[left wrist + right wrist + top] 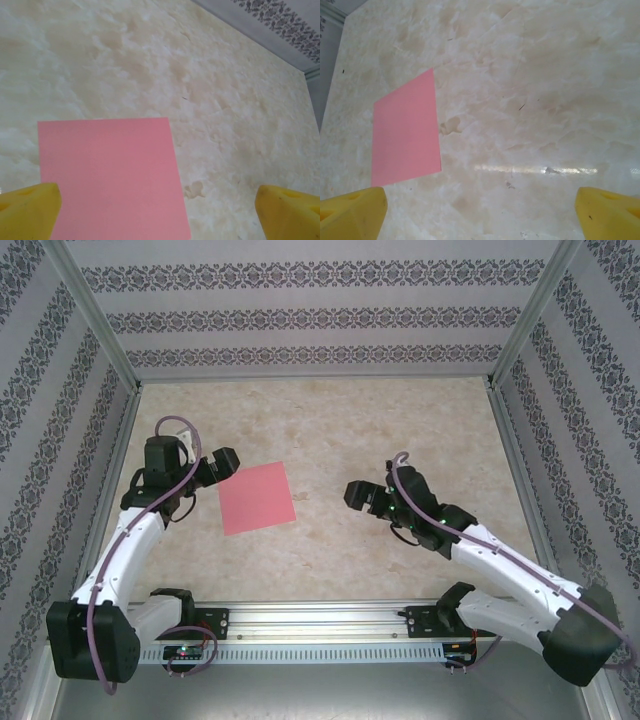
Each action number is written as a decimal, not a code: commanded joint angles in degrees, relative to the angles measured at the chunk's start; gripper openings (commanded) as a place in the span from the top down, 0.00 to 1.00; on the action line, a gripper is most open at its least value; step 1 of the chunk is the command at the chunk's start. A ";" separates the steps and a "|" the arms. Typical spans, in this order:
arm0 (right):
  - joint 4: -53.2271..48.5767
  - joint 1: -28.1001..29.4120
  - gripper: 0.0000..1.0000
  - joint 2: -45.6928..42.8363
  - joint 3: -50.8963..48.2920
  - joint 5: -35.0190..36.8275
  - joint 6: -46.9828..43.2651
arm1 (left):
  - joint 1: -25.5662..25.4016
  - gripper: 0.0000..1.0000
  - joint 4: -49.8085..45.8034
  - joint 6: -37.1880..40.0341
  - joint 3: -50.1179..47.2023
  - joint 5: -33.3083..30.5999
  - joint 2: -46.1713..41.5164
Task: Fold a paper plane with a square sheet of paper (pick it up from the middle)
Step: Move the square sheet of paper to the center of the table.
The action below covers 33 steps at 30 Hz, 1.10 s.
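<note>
Paper sheet (257, 498): flat, smooth, pink, square | tabletop (400, 430): glossy mottled beige marble

Cream marbled table (400, 430), dark-patterned wallpaper walls (300, 320) on three sides, silver corner posts (100, 320), soft even light

In the left wrist view we see the sheet (110, 175) cut by the bottom edge, its side partly behind a yellow finger (27, 212).
</note>
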 commanded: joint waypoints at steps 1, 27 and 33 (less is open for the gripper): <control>0.83 4.39 0.04 4.44 4.32 6.38 2.79 | 0.83 0.00 1.38 -0.79 1.58 5.01 1.82; 3.60 11.71 0.29 69.19 54.16 -12.16 7.88 | 1.96 0.00 -4.26 -9.01 2.81 -17.37 3.50; 3.84 9.57 0.30 68.45 48.93 -11.87 8.00 | 2.06 0.00 -3.18 -9.00 2.23 -14.23 4.01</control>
